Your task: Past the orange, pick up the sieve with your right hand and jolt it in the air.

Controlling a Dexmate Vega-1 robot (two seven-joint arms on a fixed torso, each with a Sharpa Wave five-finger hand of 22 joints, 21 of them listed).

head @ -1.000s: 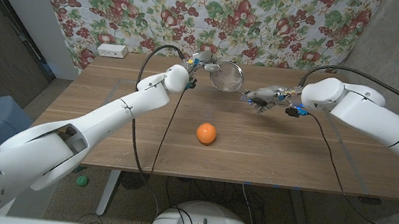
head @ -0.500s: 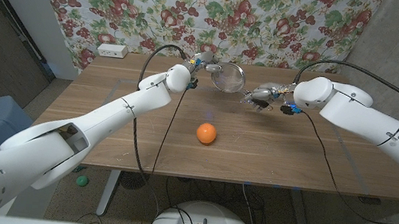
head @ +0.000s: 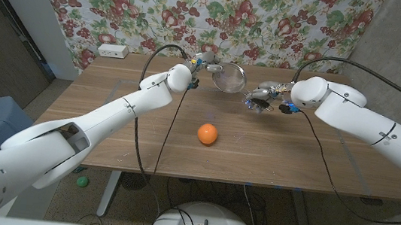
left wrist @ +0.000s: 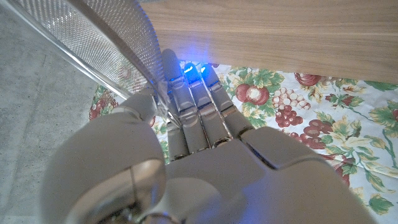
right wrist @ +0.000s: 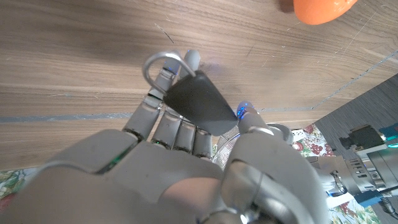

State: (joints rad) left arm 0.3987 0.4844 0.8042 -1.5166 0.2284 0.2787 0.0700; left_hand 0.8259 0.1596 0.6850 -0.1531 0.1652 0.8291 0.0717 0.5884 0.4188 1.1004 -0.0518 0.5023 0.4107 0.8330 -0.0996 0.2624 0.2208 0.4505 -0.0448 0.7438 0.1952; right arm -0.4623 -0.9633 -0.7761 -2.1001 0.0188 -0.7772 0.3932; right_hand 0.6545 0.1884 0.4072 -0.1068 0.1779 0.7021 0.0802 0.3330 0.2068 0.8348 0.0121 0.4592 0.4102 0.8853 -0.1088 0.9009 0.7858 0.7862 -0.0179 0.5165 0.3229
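Closing my right hand (head: 263, 98) on the sieve's black handle (right wrist: 198, 104), I am already pinching it between thumb and fingers, above the table (head: 111, 102) near its far edge. My left hand (head: 203, 65) is pinching the sieve (head: 227, 77) at its wire rim, past the orange (head: 208, 134) at the table's middle. I judge I should firm my grip before the left lets go, then lift well clear and jolt from the wrist.
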